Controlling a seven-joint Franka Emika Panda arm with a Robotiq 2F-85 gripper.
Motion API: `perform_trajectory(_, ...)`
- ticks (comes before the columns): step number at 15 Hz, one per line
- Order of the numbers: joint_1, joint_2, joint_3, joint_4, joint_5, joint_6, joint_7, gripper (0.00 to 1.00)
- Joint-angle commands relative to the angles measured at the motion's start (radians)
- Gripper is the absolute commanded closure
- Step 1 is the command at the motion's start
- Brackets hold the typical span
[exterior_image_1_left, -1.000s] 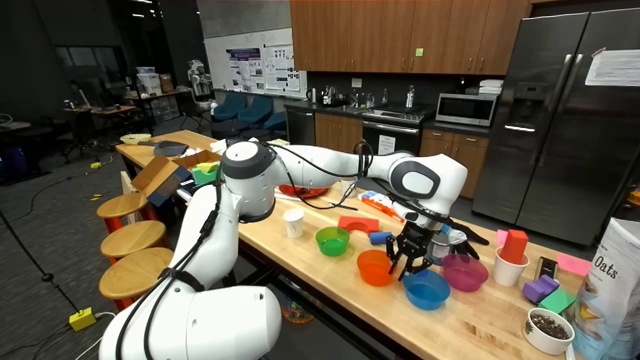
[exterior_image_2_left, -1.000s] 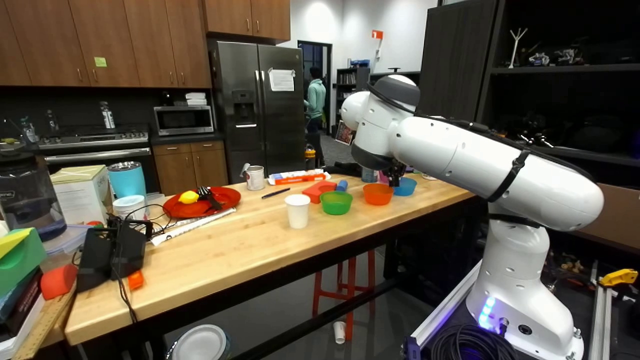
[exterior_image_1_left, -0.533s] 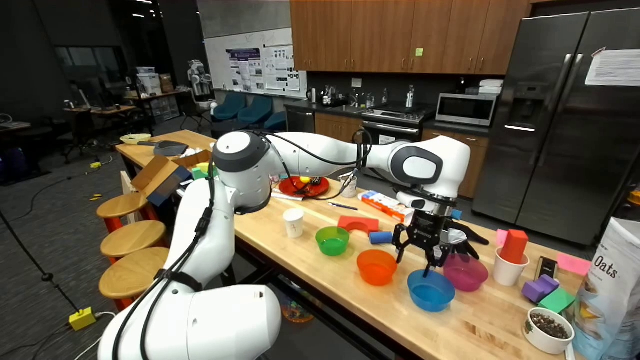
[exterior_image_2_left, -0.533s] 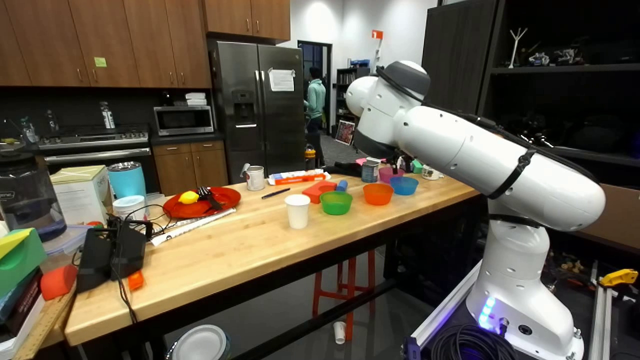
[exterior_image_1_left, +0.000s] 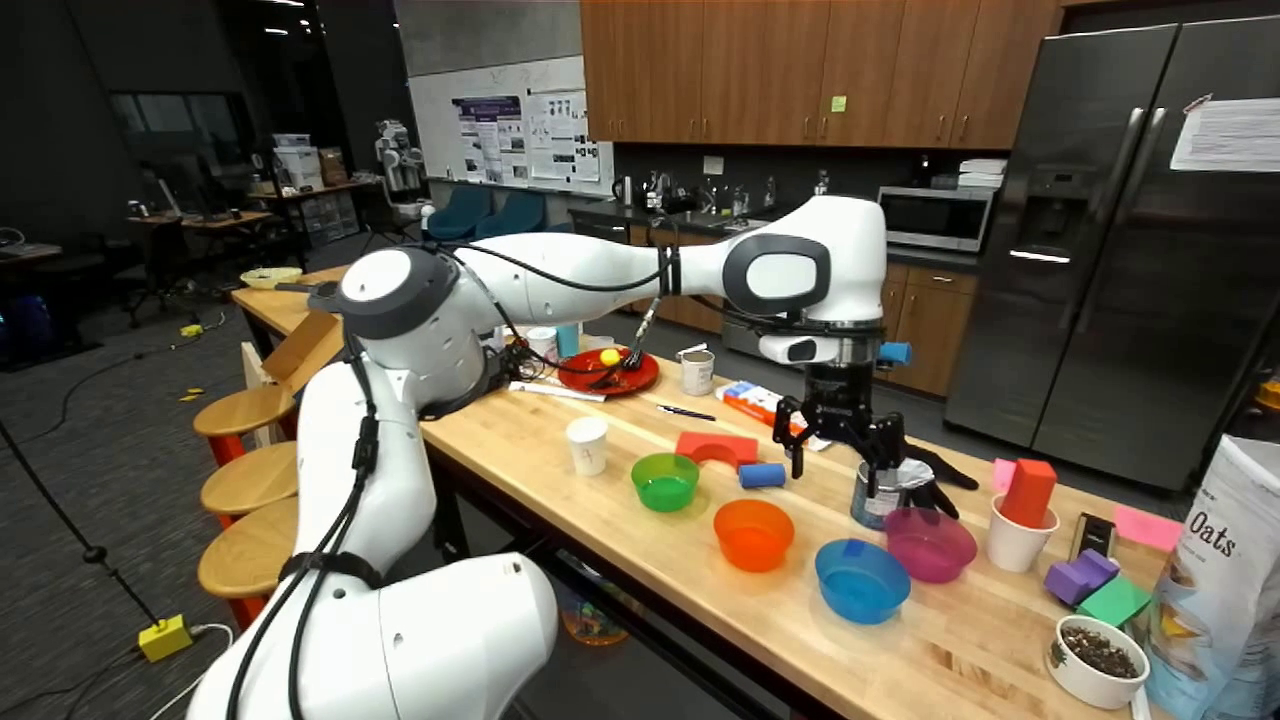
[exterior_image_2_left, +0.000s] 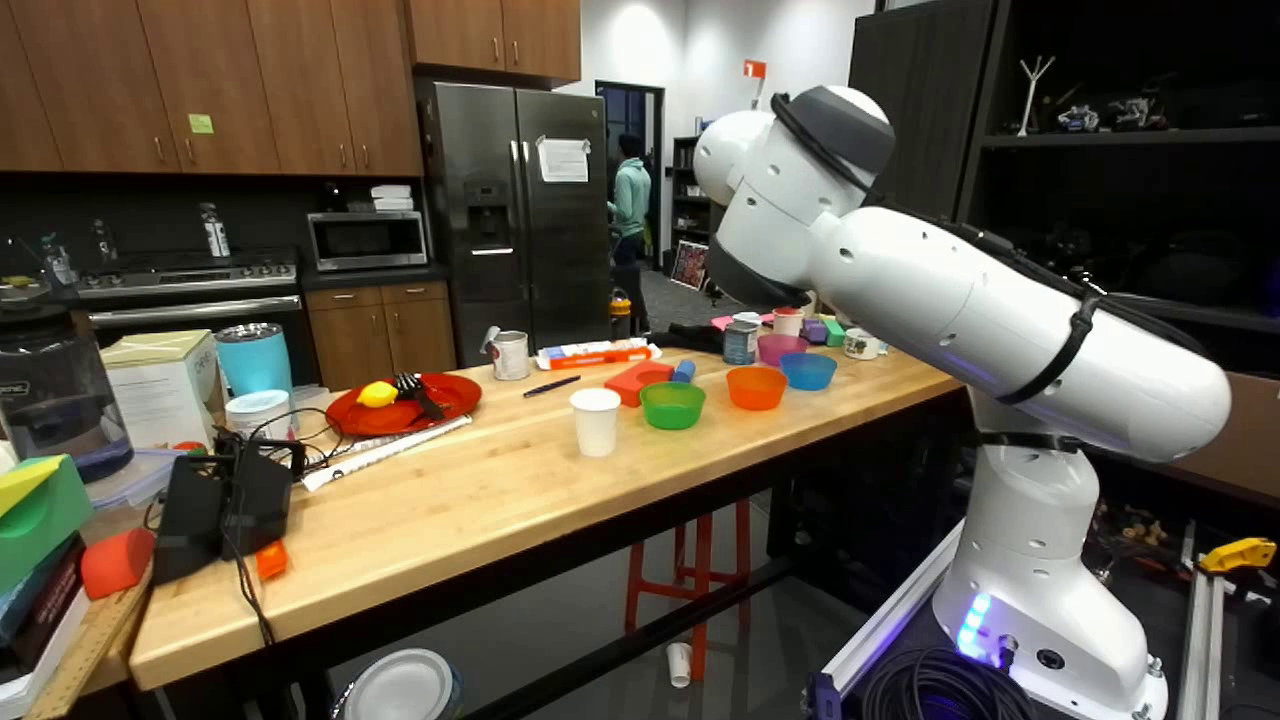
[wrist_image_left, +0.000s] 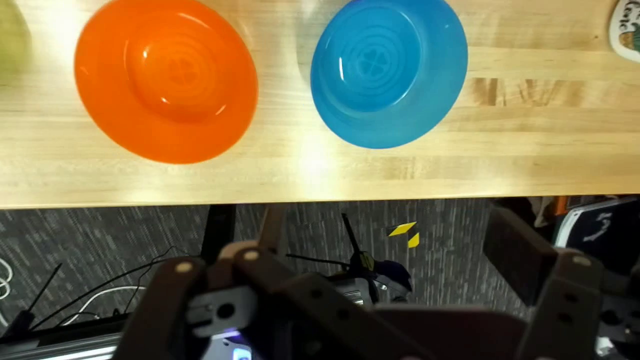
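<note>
gripper (exterior_image_1_left: 834, 480): your jaws hang apart, empty
orange bowl (wrist_image_left: 170, 85), blue bowl (wrist_image_left: 385, 75): near the table's long edge (wrist_image_left: 320, 192), perhaps for your reach

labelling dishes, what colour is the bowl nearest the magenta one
Blue; the bowl shows best in the wrist view.

In an exterior view, a white jointed robot arm (exterior_image_2_left: 930, 290) is bending above the far end of a pale wooden surface (exterior_image_2_left: 490, 500). There, a round translucent blue plastic bowl (exterior_image_2_left: 808, 372) is sitting just beside a round translucent orange plastic bowl (exterior_image_2_left: 756, 389); a magenta plastic bowl (exterior_image_2_left: 781, 347) is standing partly behind the blue one. A translucent green plastic bowl (exterior_image_2_left: 672, 406) is resting near the orange one; a red block (exterior_image_2_left: 636, 382) and a short blue cylinder (exterior_image_2_left: 684, 371) are lying behind it. A tapered white paper cup (exterior_image_2_left: 596, 424) is standing upright nearby. Well apart, a round red plate (exterior_image_2_left: 458, 396) is holding a yellow lemon-shaped object (exterior_image_2_left: 377, 395).
</note>
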Motion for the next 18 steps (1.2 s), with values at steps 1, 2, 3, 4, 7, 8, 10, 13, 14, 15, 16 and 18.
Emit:
perform_trajectory(1, 0.163, 0.035, -0.115, -0.122, -0.009, 0.086, -0.027, 0.00)
perform_trajectory(2, 0.207, 0.050, -0.142, -0.154, -0.005, 0.105, -0.046, 0.00)
perform_trajectory(3, 0.253, 0.072, -0.170, -0.192, 0.000, 0.125, -0.063, 0.00)
perform_trajectory(4, 0.291, 0.092, -0.191, -0.224, 0.004, 0.140, -0.081, 0.00)
perform_trajectory(7, 0.407, 0.175, -0.246, -0.338, 0.017, 0.182, -0.144, 0.00)
perform_trajectory(8, 0.446, 0.210, -0.260, -0.382, 0.023, 0.200, -0.170, 0.00)
perform_trajectory(10, 0.509, 0.272, -0.275, -0.457, 0.040, 0.233, -0.210, 0.00)
perform_trajectory(13, 0.586, 0.355, -0.280, -0.568, 0.091, 0.274, -0.256, 0.00)
perform_trajectory(14, 0.607, 0.380, -0.276, -0.602, 0.115, 0.285, -0.271, 0.00)
perform_trajectory(15, 0.626, 0.405, -0.270, -0.636, 0.141, 0.294, -0.285, 0.00)
perform_trajectory(16, 0.639, 0.428, -0.266, -0.666, 0.166, 0.297, -0.301, 0.00)
perform_trajectory(18, 0.706, 0.370, -0.261, -0.726, 0.148, 0.386, -0.281, 0.00)
